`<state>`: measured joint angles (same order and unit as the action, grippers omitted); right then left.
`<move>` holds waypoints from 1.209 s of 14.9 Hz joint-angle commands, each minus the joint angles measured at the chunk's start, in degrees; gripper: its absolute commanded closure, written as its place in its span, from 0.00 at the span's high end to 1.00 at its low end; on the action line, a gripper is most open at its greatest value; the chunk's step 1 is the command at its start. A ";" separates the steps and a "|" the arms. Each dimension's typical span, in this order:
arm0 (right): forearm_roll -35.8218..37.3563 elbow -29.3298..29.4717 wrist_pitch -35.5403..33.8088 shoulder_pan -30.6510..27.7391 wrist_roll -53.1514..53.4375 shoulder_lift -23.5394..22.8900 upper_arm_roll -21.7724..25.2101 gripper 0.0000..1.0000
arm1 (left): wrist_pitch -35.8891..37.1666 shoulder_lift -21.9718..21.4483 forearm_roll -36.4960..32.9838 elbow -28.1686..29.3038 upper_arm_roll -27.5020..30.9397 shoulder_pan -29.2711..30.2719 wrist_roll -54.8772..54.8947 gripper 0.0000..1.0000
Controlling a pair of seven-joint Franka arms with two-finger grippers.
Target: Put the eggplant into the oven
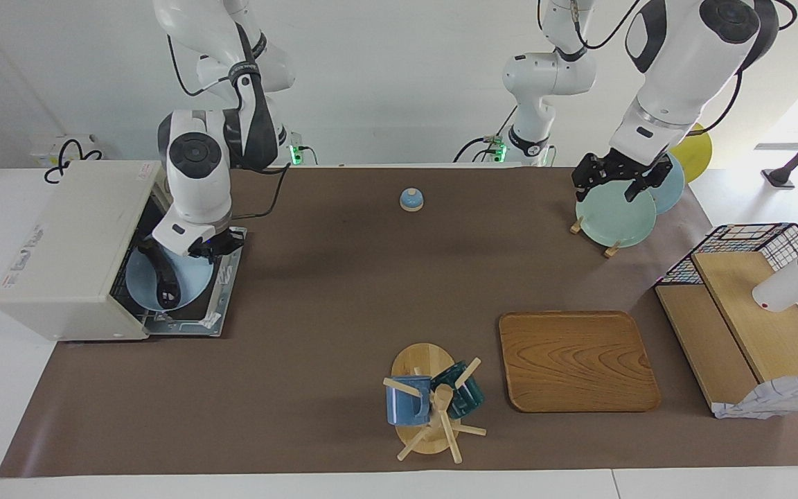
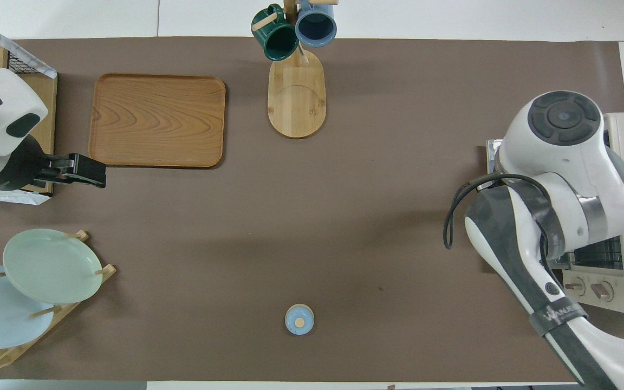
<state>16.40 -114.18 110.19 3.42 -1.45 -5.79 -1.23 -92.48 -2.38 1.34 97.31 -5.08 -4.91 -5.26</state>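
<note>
Two white robot arms at a worktop (image 1: 343, 291) w/ a brown mat. The right claw (image 1: 206, 244) hangs over the oven's lowered door (image 1: 213, 281), pinched shut on the rim of a pale blue plate (image 1: 144, 281). The plate sits at the oven's mouth, roughly half over the door and half inside; whether it rests on the rack or the door can't be told. On the plate lies the eggplant (image 1: 163, 281), dark and glossy, running lengthwise nearer-to-farther from the robots. The oven (image 1: 73, 242) is a cream box at the right arm's end of the worktop, its front turned toward the middle of the worktop. In the overhead view the right arm covers the plate and eggplant; only part of the oven and its knobs (image 2: 588, 288) show. The left claw (image 1: 619, 181) waits up in the air over the mat beside a dish rack w/ a pale green plate (image 1: 615, 218) at the left arm's end, fingers spread wide, holding nothing. A small blue bell-shaped thing (image 1: 412, 199) stands near the robots' edge, mid-worktop. A mug tree (image 1: 430, 405) w/ a blue mug and a dark green mug stands at the edge farthest from the robots, a wooden tray (image 1: 575, 360) beside it toward the left arm's end. A wire basket (image 1: 752, 242) stands at the left arm's end.
</note>
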 commanded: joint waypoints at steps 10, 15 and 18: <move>0.21 -9.13 2.58 -7.01 -4.61 6.06 -1.05 0.01 | -0.24 -1.14 -1.16 0.95 0.07 -0.01 0.07 1.00; -2.16 -9.66 4.51 -8.25 -7.34 6.06 -1.05 0.22 | -0.07 -1.14 -1.16 0.95 0.24 0.16 0.25 1.00; -2.25 -9.66 6.53 -8.16 -7.34 5.80 -1.05 0.22 | -0.07 -1.14 -1.16 0.95 0.33 0.17 0.25 1.00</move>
<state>15.69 -122.47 115.19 -3.71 -7.11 -0.99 -1.52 -92.48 -2.38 1.31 97.31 -4.79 -4.87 -5.26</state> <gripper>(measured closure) 0.780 0.000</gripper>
